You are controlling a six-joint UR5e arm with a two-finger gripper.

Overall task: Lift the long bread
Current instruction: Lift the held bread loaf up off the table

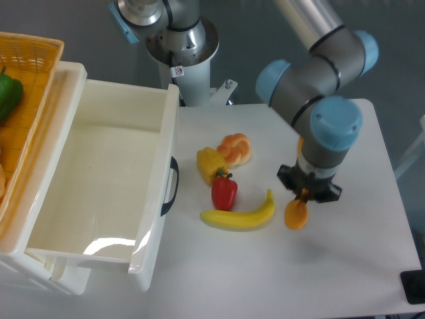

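Observation:
The long bread point(296, 214) is a glossy orange-yellow loaf. It hangs in my gripper point(306, 194), tilted steeply, and its rounded lower end pokes out below the fingers, above the white table point(345, 266). Most of its length is hidden by the gripper and wrist; a small orange bit shows behind the wrist. The gripper is shut on the bread, right of the banana.
A yellow banana point(239, 218), a red pepper point(224, 193), a yellow pepper point(210, 163) and a braided orange bun point(236, 148) lie left of the gripper. An open white drawer point(99, 193) fills the left. An orange basket point(30, 73) holds a green pepper point(8, 96).

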